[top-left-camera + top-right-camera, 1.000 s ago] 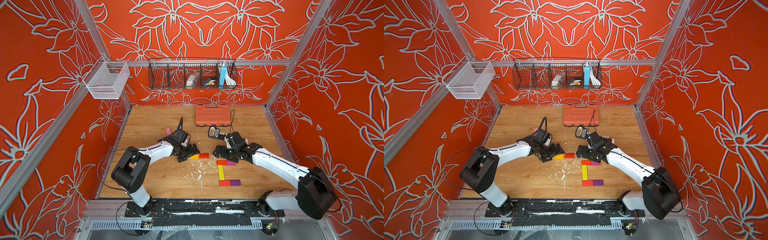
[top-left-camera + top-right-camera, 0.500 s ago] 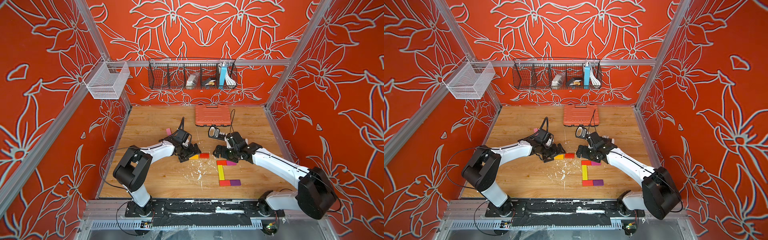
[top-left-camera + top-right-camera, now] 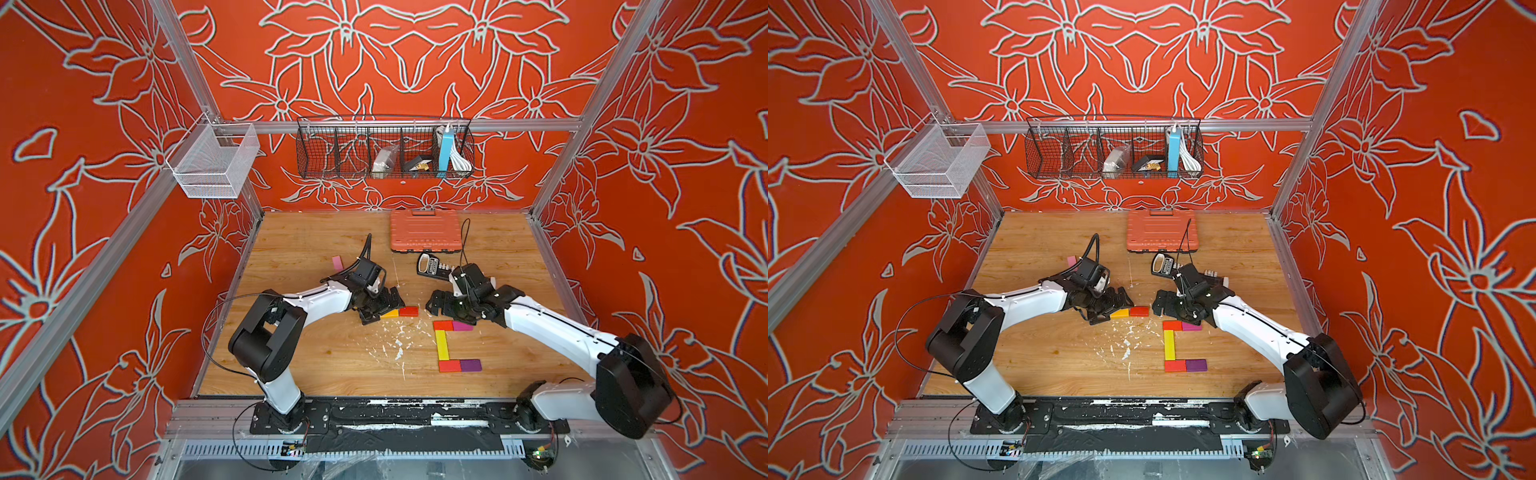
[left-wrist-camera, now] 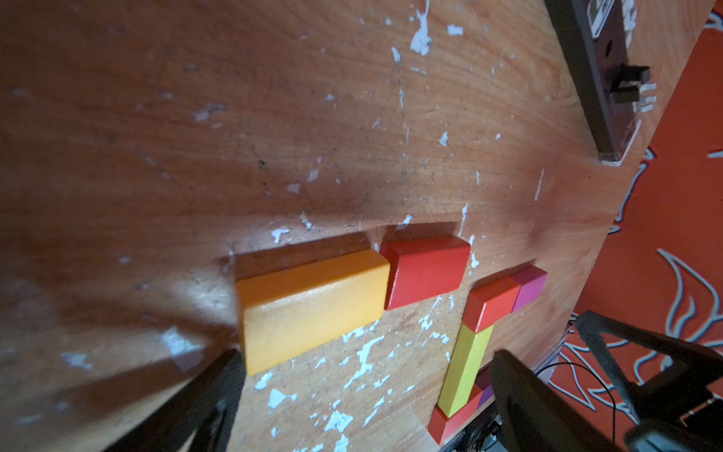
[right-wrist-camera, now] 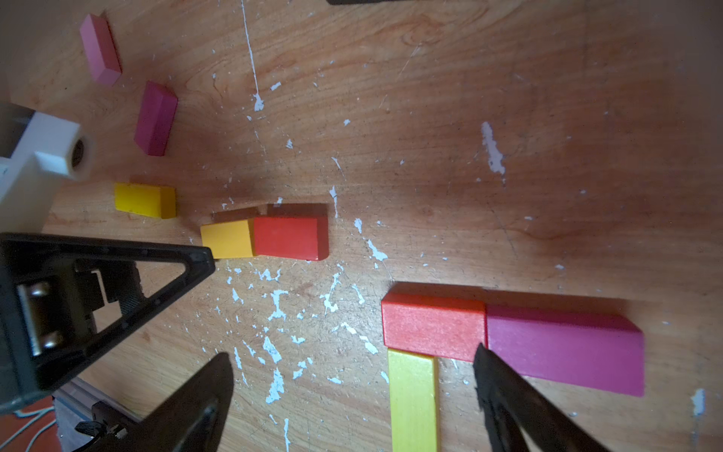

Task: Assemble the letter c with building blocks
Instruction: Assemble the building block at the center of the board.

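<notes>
An orange ribbed case (image 3: 426,230) lay flat on the wooden table (image 3: 316,241), close to the back wall. Just in front of it lay a black bar (image 3: 430,266) with small white pegs. On the wall above the case hung a black wire basket (image 3: 324,153) holding a blue box (image 3: 445,149), a white cable (image 3: 459,160) and smaller bits I could not make out. Well to the case's left a white mesh basket (image 3: 212,166) hung from the frame, and white flecks (image 3: 399,340) dotted the wood further in front.
</notes>
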Tool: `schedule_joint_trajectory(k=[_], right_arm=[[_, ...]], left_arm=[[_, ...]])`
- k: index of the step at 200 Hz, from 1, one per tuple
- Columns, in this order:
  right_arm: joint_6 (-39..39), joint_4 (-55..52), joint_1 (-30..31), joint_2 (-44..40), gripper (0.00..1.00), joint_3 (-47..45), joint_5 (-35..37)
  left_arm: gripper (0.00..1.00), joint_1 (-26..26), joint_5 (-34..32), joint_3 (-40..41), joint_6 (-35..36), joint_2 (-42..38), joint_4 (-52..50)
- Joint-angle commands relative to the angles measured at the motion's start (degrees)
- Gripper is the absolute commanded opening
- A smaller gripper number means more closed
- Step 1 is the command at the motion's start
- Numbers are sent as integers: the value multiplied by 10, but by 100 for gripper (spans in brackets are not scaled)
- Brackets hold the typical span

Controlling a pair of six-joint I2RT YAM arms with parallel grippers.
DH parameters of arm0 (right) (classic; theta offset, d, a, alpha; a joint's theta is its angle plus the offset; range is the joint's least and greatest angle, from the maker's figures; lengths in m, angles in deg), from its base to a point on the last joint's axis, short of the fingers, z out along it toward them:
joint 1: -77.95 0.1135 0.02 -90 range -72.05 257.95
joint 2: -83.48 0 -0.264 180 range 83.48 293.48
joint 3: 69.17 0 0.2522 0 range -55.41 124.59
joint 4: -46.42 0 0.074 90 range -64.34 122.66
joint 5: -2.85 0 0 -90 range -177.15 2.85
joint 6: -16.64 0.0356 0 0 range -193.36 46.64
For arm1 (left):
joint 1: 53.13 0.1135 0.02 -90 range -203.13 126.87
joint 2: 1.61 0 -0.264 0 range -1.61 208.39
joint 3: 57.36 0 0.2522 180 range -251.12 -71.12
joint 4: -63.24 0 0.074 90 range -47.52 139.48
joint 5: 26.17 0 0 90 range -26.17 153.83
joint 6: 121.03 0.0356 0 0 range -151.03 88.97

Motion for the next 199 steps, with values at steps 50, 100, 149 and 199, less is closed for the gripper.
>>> schedule_joint_trajectory(k=[50,100,149,199], right_arm=[[3,7,-2,-9,98,-5,-3],[2,4,-2,-14,98,-5,0],[2,3,-2,-14,98,-6,1],[3,3,-2,-14,98,-6,1]], left_arm=[[98,1,-36,-16,17,-15,-38],[98,1,-33,-21,17,6,-33],[98,1,-20,-28,16,17,-23],[98,1,-13,-36,19,29,-20]])
